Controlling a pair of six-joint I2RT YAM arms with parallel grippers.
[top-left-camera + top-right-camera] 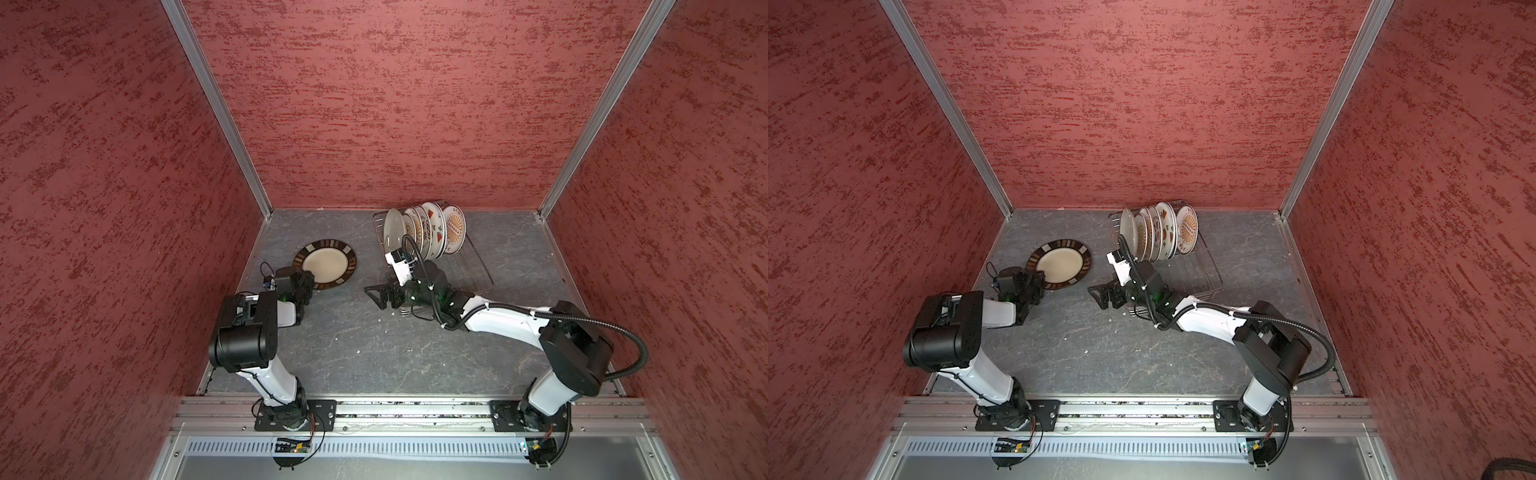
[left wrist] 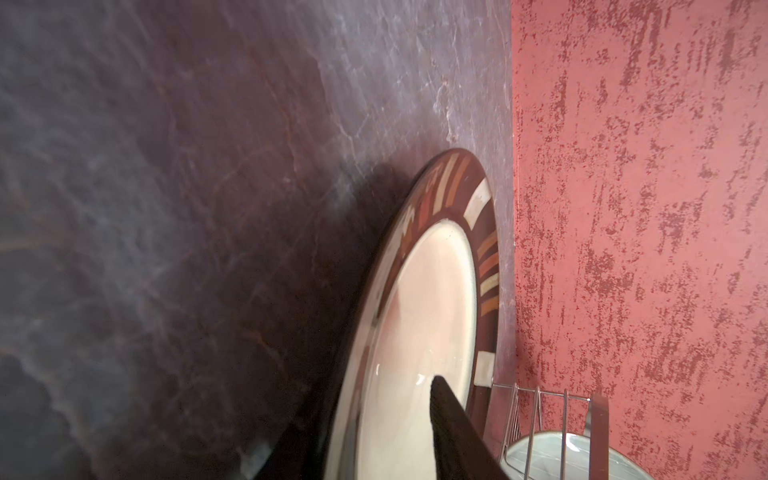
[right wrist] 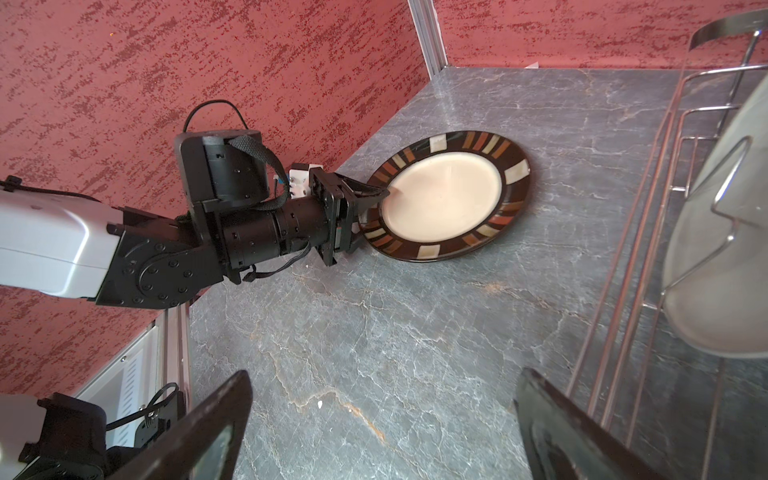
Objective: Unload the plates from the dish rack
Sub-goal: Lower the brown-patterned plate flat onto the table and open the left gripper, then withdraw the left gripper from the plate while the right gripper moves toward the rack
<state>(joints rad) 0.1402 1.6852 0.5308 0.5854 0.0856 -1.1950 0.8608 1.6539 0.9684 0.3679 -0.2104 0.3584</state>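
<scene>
Striped plate (image 1: pixel 325 262) flat on table (image 1: pixel 374 353) left of rack (image 1: pixel 473 266), left gripper (image 3: pixel 370 218) astride its rim, grip or release unclear, right gripper (image 3: pixel 384 374) spread wide, empty, at rack's left side, other plates (image 1: pixel 432 228) upright inside rack.

Striped plate (image 1: pixel 325 263) flat on table (image 1: pixel 374 353), middle left of frame, left gripper (image 1: pixel 305 284) right at its lower-left rim. Other plates (image 1: pixel 424 230) upright in dish rack (image 1: pixel 473 266), upper middle. Right gripper (image 1: pixel 376 295) dead centre, jaws apart, pointing left.
</scene>
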